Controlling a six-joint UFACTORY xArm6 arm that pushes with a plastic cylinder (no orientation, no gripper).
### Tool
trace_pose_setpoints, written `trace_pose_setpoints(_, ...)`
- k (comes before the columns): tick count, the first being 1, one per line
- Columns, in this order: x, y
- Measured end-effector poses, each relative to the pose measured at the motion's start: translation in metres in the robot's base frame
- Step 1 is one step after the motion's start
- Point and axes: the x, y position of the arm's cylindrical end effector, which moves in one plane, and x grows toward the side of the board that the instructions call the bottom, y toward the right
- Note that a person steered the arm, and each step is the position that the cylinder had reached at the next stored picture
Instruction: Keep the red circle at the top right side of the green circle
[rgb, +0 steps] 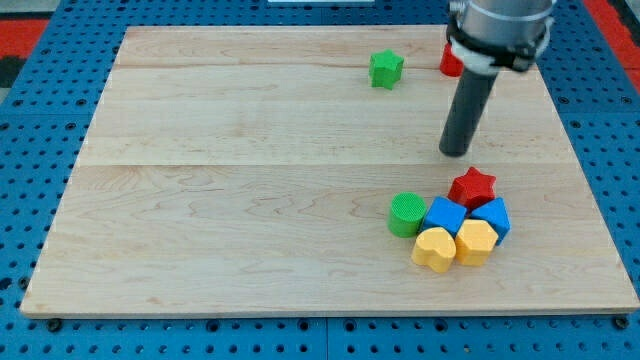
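Note:
The green circle (407, 214) lies at the left end of a cluster of blocks at the lower right of the board. A red block (450, 63), mostly hidden behind the rod so its shape cannot be made out, sits near the board's top right. My tip (456, 152) rests on the board between them, just above and left of the red star (473, 187), apart from the green circle and well below the partly hidden red block.
The cluster also holds a blue cube (444, 215), a second blue block (493, 216), a yellow heart (434, 248) and a yellow block (475, 242). A green star-like block (385, 68) lies near the top. The wooden board (200, 200) ends close to the cluster's right.

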Motion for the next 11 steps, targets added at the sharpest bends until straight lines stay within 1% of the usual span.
trace_pose_setpoints(1,-0.018,0.094)
trace_pose_setpoints(3,-0.168,0.100)
trace_pose_setpoints(4,-0.161,0.039)
trace_pose_setpoints(5,-0.052,0.021)
trace_pose_setpoints(6,-0.048,0.046)
trace_pose_setpoints(7,-0.086,0.081)
trace_pose_setpoints(8,-0.162,0.019)
trace_pose_setpoints(9,-0.118,-0.014)
trace_pose_setpoints(10,-0.047,0.006)
trace_pose_setpoints(11,-0.037,0.000)
